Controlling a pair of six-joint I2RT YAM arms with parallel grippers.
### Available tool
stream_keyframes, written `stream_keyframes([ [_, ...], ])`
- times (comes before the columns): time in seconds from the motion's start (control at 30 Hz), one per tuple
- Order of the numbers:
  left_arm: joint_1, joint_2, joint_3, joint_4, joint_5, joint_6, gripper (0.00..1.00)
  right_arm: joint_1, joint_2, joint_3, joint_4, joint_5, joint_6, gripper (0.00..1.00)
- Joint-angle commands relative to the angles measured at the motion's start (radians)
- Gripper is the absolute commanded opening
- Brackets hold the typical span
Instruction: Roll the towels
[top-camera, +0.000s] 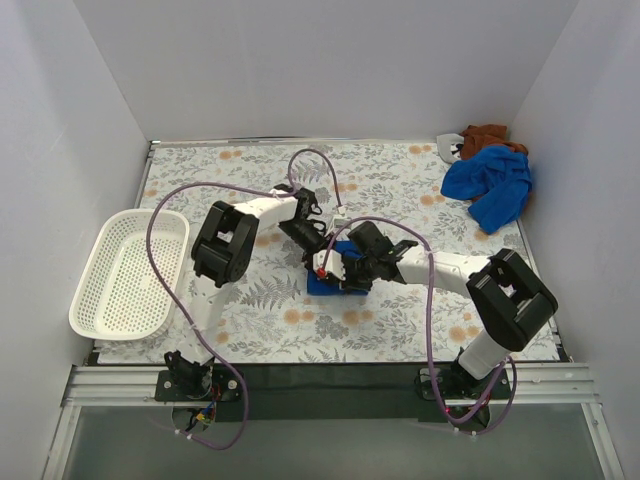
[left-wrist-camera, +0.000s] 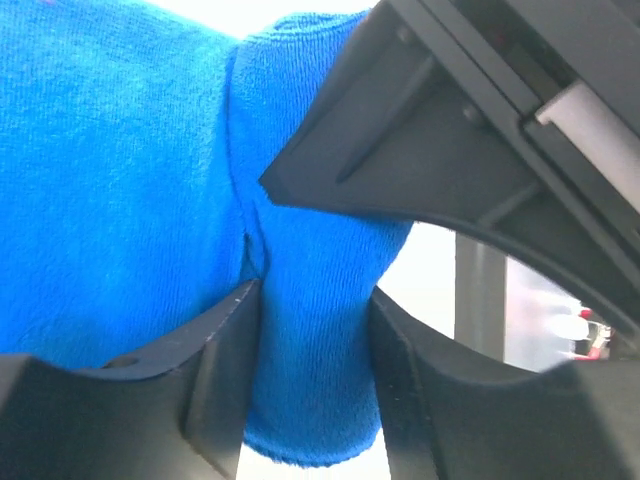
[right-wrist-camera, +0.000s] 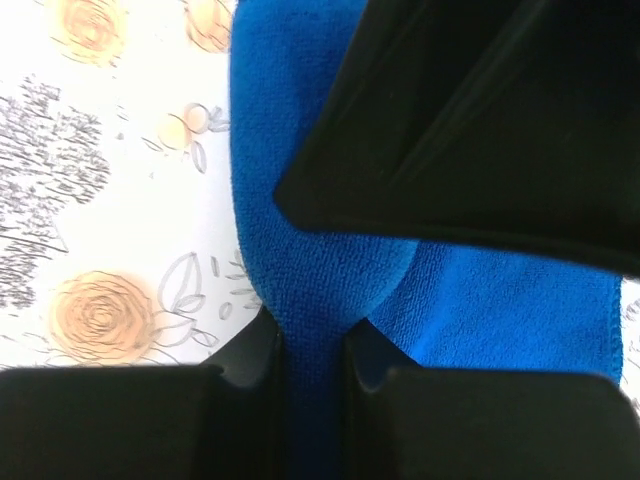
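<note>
Towels lie in two places: the near towel (top-camera: 323, 284) sits bunched into a small blue mass at the middle of the floral worktop (top-camera: 400, 175), under the two arms where they meet, and the far towel (top-camera: 490, 185) is heaped loosely in the far right corner, touching a brown cloth (top-camera: 485, 135) that lies just behind it. The left gripper (top-camera: 322, 250) reaches in from the left and the right gripper (top-camera: 342, 270) from the right, so close over the near towel that they hide most of it from above. In the left wrist view a thick fold of the near towel (left-wrist-camera: 120, 200) fills the gap of the left gripper (left-wrist-camera: 312, 300), the cloth pressed against both fingers (left-wrist-camera: 220, 390), with the dark body of the other arm just above it. In the right wrist view the right gripper (right-wrist-camera: 312, 330) is nearly pressed together, pinching a narrow ridge of the near towel (right-wrist-camera: 300, 200) between its fingers (right-wrist-camera: 240, 390); the rest of the cloth spreads flat on the worktop (right-wrist-camera: 100, 150) to the right. A white perforated basket (top-camera: 125, 275) stands at the left edge of the worktop, well apart from both towels.
</note>
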Motion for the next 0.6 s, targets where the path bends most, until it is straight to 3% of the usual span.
stream_keyframes([
  [0.0,0.060,-0.125,-0.083,0.129,-0.181,-0.021,0.43,0.006,-0.017,-0.034,-0.157,-0.086,0.007,0.01],
  [0.07,0.106,-0.219,-0.135,0.163,-0.141,-0.038,0.45,-0.003,-0.010,-0.023,-0.193,-0.134,0.018,0.01],
  [0.1,0.126,-0.251,-0.153,0.199,-0.126,-0.055,0.55,-0.006,0.006,-0.018,-0.203,-0.150,0.021,0.01],
  [0.2,0.210,-0.412,-0.259,0.320,-0.069,-0.104,0.57,-0.027,0.072,0.040,-0.252,-0.229,0.038,0.01],
  [0.33,0.247,-0.657,-0.472,0.500,-0.133,-0.141,0.58,-0.063,0.193,0.147,-0.381,-0.360,0.041,0.01],
  [0.43,0.224,-0.869,-0.665,0.641,-0.233,-0.135,0.59,-0.092,0.279,0.222,-0.450,-0.423,0.032,0.01],
  [0.53,0.115,-1.006,-0.819,0.710,-0.403,-0.059,0.59,-0.118,0.356,0.285,-0.517,-0.483,0.021,0.01],
  [0.57,0.026,-1.033,-0.853,0.753,-0.449,-0.025,0.59,-0.132,0.374,0.299,-0.536,-0.500,0.018,0.01],
])
